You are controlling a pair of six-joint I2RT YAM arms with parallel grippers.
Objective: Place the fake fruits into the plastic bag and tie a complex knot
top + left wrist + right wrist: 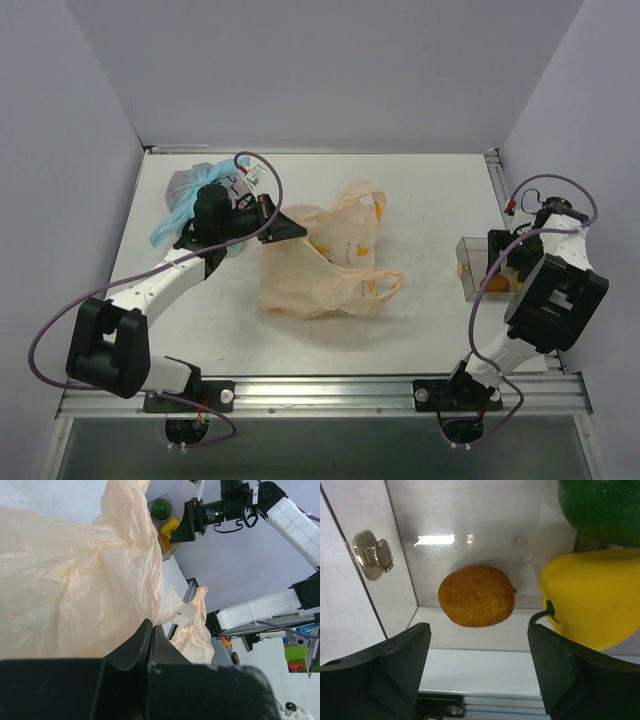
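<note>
Peach bag (325,272) lies crumpled directly ahead of the left gripper (287,228), whose jaws are closed on a fold of its edge, holding the film up. Behind that gripper sits a blue-handled bag (180,200), not part of the job. The peach bag's handles lie loose, with no knot tied. Whether any fruit is already inside cannot be told.

The right gripper (477,630) is spread wide and empty at a clear box (400,555). An orange fruit (476,596) sits just beyond its fingertips, with a yellow pepper (590,595) and a green fruit (600,505) to its right.

Judgement: loading is barely begun; three fruits and the knot remain. No writing is legible, and the bag's prints are too small to read.
</note>
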